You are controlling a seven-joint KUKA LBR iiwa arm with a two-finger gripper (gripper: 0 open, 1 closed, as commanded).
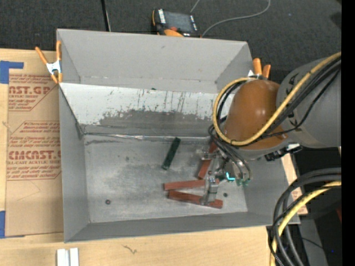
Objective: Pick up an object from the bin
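Down in the bin's right front corner, the gripper hangs low over red-brown bars, seemingly poised to grab one, though its opening cannot be told.

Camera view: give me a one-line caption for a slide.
Gripper low over reddish-brown flat pieces at the grey bin's lower right; a dark bar lies apart near the middle.

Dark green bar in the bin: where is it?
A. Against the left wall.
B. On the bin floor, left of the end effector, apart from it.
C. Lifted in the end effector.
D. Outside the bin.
B: the dark green bar lies flat on the bin floor, apart from the end effector, which is over the reddish-brown pieces further right.
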